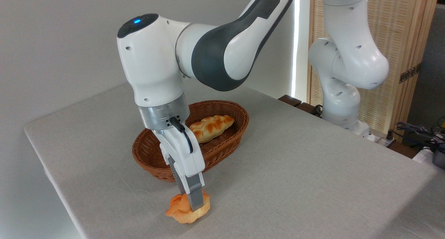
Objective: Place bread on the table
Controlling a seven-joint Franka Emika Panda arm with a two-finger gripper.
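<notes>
Braided loaf (pixel 211 127) in wicker basket (pixel 229 141)

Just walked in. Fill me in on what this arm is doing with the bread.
The gripper is down at the front of the table, its fingers closed around a small orange bun, the bread. The bun looks to be touching the grey cloth or just above it, in front of the wicker basket and outside it. A longer braided loaf lies in the basket. The bread looks about delivered, but the gripper has not let go.

White arm (pixel 153 65), dk-grey joint covers, blue LED, silver wrist ring, blk cable.
</notes>
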